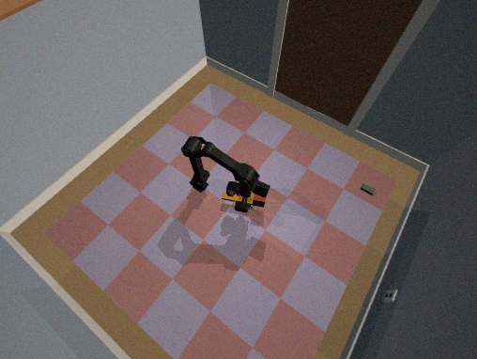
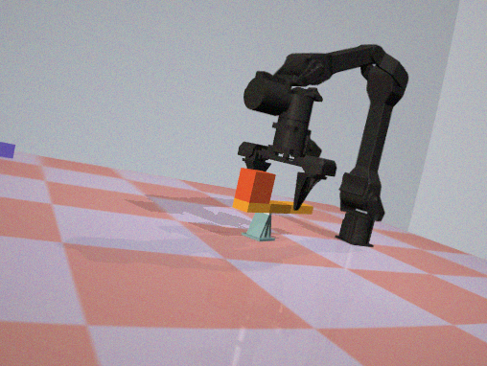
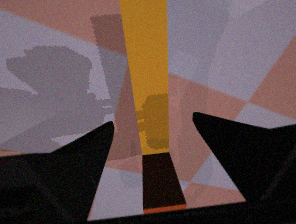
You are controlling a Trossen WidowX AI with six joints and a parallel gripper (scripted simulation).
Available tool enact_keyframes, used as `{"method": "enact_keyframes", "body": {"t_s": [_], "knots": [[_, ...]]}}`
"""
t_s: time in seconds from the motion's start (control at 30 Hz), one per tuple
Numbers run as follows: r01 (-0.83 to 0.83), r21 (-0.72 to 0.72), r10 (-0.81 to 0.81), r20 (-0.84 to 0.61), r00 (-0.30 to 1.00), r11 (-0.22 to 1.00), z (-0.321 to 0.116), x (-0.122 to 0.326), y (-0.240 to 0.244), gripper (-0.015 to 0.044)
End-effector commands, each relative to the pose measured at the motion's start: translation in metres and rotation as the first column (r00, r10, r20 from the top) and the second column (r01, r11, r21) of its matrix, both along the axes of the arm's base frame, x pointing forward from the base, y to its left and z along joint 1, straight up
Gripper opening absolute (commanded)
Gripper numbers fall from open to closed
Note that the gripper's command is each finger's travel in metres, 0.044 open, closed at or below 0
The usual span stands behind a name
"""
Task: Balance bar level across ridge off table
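The yellow bar (image 1: 229, 197) (image 2: 304, 210) (image 3: 145, 50) lies about level across the top of the pale teal ridge (image 2: 259, 226), clear of the floor at both ends. An orange-red block (image 1: 259, 198) (image 2: 253, 187) (image 3: 165, 209) sits on one end of the bar; its dark side shows in the wrist view. My gripper (image 2: 279, 206) (image 3: 153, 120) is open, with one finger on each side of the bar and a gap beside both fingers in the wrist view. One finger is mostly hidden behind the block in the exterior view. The ridge is hidden in the wrist view.
A small dark green block (image 1: 367, 189) lies far off near the wall corner. A purple block (image 2: 7, 149) shows at the left edge of the exterior view. The arm's base (image 1: 199, 182) (image 2: 356, 230) stands beyond the bar's bare end.
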State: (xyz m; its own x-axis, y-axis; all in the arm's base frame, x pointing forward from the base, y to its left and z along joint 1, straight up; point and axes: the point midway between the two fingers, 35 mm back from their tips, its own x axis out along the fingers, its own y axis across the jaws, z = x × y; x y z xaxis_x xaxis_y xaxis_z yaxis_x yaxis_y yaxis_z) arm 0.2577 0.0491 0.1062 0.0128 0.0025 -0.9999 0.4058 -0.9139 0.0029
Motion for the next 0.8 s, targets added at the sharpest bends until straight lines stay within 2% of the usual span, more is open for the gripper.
{"method": "enact_keyframes", "body": {"t_s": [0.0,0.17,0.77], "knots": [[0.0,0.003,0.0,0.016,1.0,1.0,0.037,0.006,0.001,0.044],[0.0,0.003,0.0,0.016,1.0,1.0,0.091,0.0,0.0,0.044],[0.0,0.003,0.0,0.016,1.0,1.0,0.093,-0.001,0.0,0.044]]}}
